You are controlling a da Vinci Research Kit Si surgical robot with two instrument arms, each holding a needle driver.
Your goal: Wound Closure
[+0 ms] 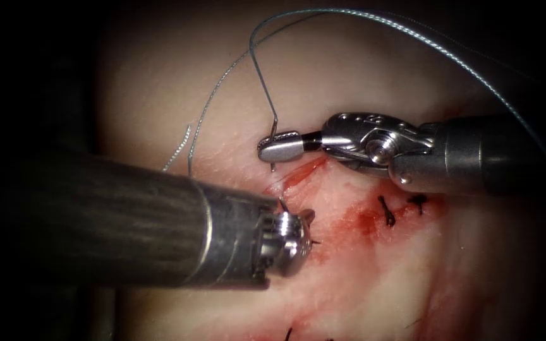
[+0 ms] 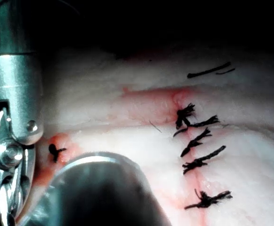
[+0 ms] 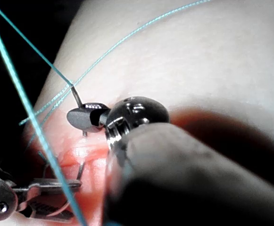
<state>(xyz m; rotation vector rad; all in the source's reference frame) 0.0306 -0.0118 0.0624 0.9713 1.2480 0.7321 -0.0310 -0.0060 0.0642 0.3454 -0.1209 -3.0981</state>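
- Nearest to my endoscope is the left tool (image 1: 298, 237), its thick shaft coming in from the left; its tip sits at the red, wet part of the cut (image 1: 342, 218).
- Left tool's jaws point away from me in the endoscope view. In the right wrist view they look parted (image 3: 37, 195), with something thin and dark standing near them; I can't tell if they hold anything.
- Right tool (image 1: 279, 146) comes in from the right, farther back. Its jaws are closed across the needle (image 1: 273, 136) near the thread end, with the needle standing roughly upright just above the cut's far edge.
- Needle's lower end pokes out just below the jaws; I can't tell whether it touches the tissue (image 1: 172, 82). It doesn't look buried.
- Thread (image 1: 374, 19) runs up from the needle's top, arcs far and right over the right tool, and another strand trails down the left side.
- Finished dark stitches (image 1: 388, 213) lie right of the open stretch; more show in the left wrist view (image 2: 198, 141).
- Risk, my read: slack thread loops near both tools could snag on a wrist joint.
- Risk: a grip so close to the needle's tail could let it swivel under load.
- Risk: the left shaft hides tissue from me, so a blind jab is possible.
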